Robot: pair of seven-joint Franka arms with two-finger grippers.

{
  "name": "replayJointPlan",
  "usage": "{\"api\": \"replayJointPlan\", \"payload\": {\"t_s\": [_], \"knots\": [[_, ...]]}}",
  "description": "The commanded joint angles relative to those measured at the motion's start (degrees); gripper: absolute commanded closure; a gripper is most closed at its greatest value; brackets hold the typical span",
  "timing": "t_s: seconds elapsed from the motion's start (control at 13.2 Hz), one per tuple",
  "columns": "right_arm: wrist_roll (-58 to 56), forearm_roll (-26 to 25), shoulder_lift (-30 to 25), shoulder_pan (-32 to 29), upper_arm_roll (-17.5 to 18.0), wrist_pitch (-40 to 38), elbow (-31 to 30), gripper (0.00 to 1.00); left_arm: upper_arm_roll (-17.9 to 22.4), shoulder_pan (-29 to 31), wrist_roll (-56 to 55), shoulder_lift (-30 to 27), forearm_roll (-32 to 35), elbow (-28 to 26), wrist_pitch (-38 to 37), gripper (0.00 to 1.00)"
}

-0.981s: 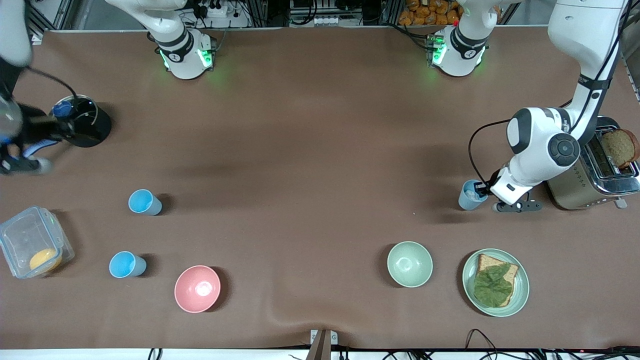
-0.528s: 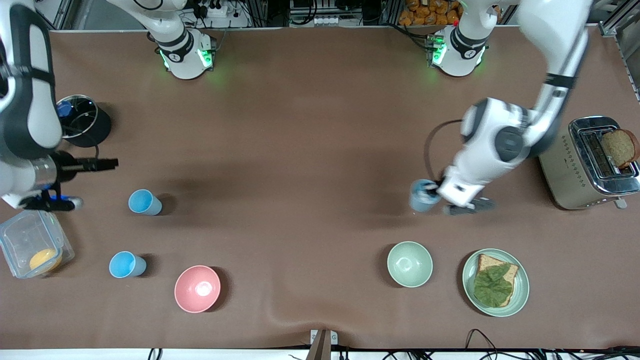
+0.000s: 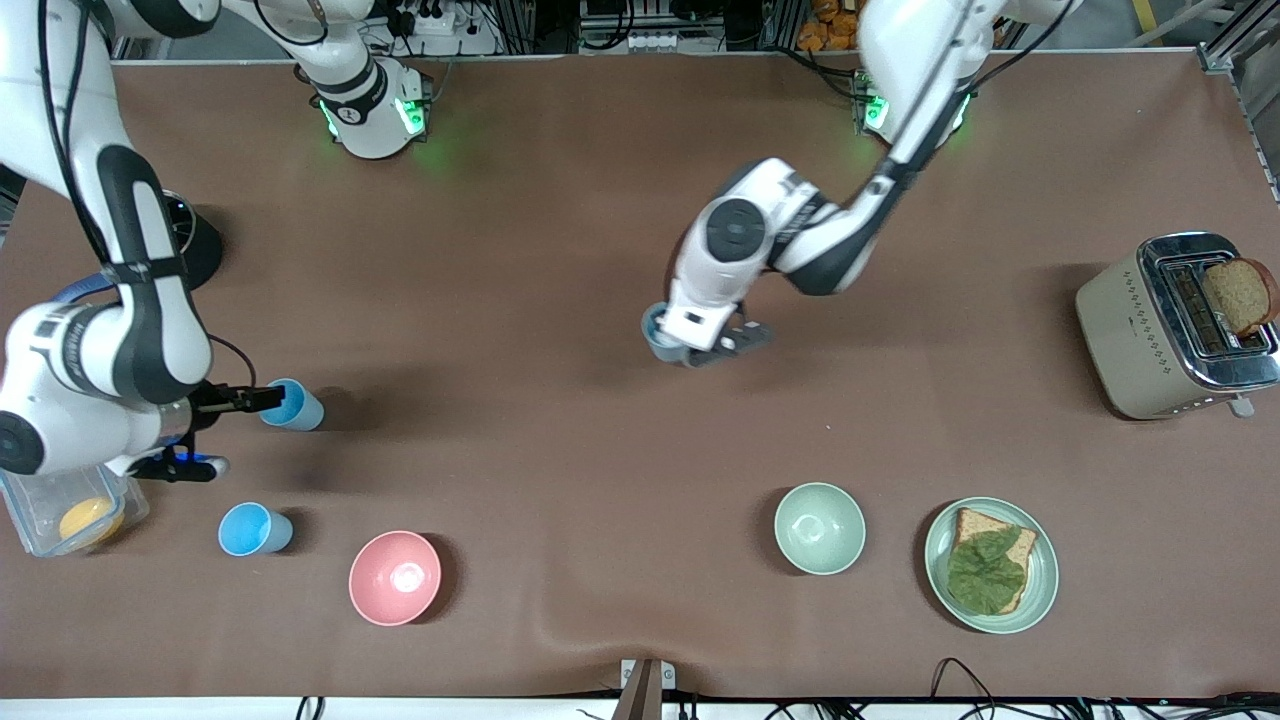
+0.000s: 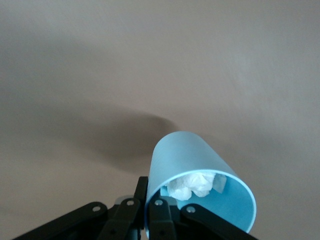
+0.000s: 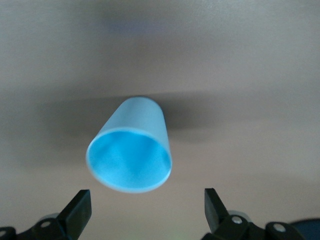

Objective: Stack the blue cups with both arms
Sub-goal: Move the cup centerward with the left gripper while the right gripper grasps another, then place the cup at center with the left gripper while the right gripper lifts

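Since a moment ago the left tool (image 3: 690,345) has carried its grey-blue cup (image 3: 660,335) from near the toaster (image 3: 1170,330) to above the bare middle of the worktop (image 3: 560,250), its fingers pinching the cup's rim. Meanwhile the right tool (image 3: 262,400) has come in toward the nearest sky-blue cup (image 3: 290,405), which stands where it stood, and now sits at its rim with fingers spread.

A second sky-blue cup (image 3: 255,529) stands nearer the front camera, close to the pink bowl (image 3: 394,577) and the clear container (image 3: 60,505). A wide bare stretch of worktop lies between the two arms; the green bowl (image 3: 819,527) and the plate (image 3: 1040,590) sit well apart from both.

The left wrist view shows whitish crumpled material (image 4: 195,185) inside the held cup (image 4: 195,170), which the front view hides. The right wrist view shows the cup (image 5: 132,147) ahead of the open fingers (image 5: 77,212), untouched by either.
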Motion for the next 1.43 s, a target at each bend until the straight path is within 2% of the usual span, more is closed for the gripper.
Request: {"api": "replayJointPlan", "payload": {"t_s": [0.0,0.15,0.23,0.3,0.38,0.45,0.6,0.75,0.91,1.13,1.36], "knots": [[-0.4,-0.89,0.18,-1.24,0.86,3.3,-2.28,0.0,0.91,-4.86,-4.74,5.96,-0.35,5.85,-0.69,1.0],[-0.4,-0.89,0.44,-1.68,0.86,5.94,-3.52,0.04,0.92,-6.28,-7.91,7.9,0.52,6.57,-0.42,1.0],[-0.49,-0.97,0.53,-1.94,0.86,6.65,-4.05,0.48,0.92,-6.46,-8.44,8.08,0.96,6.57,-0.42,1.0],[-0.49,-1.06,0.53,-2.03,0.86,7.52,-4.4,0.99,0.92,-6.63,-8.8,8.17,1.06,6.57,-0.42,0.63],[-0.49,-1.06,0.62,-2.12,0.86,7.62,-4.49,1.0,0.92,-6.9,-10.1,8.0,0.97,6.57,-0.42,0.17],[-0.49,-1.06,0.62,-2.38,0.86,7.71,-4.75,1.0,0.92,-6.81,-12.64,7.47,1.49,6.65,-0.42,0.0],[-0.4,-1.06,0.53,-2.47,0.86,7.62,-4.84,1.0,0.92,-5.42,-15.56,3.8,4.47,6.39,-1.29,0.0],[-0.14,-0.8,-0.08,-2.12,0.94,6.92,-4.84,1.0,0.92,-3.83,-15.65,-1.56,4.57,6.57,-4.97,0.0],[1.09,0.51,-1.31,-1.6,1.38,2.81,-4.06,1.0,0.92,-1.9,-15.04,-7.79,4.57,6.74,-8.75,0.0],[11.34,8.31,-4.2,2.61,1.47,-3.08,-3.97,1.0,0.92,3.45,-14.25,-15.45,4.92,7.09,-15.77,0.0],[27.4,17.2,-7.46,11.11,1.47,-5.83,-4.05,1.0,0.74,13.63,4.32,-20.73,7.74,7.97,-22.73,0.0]]}}
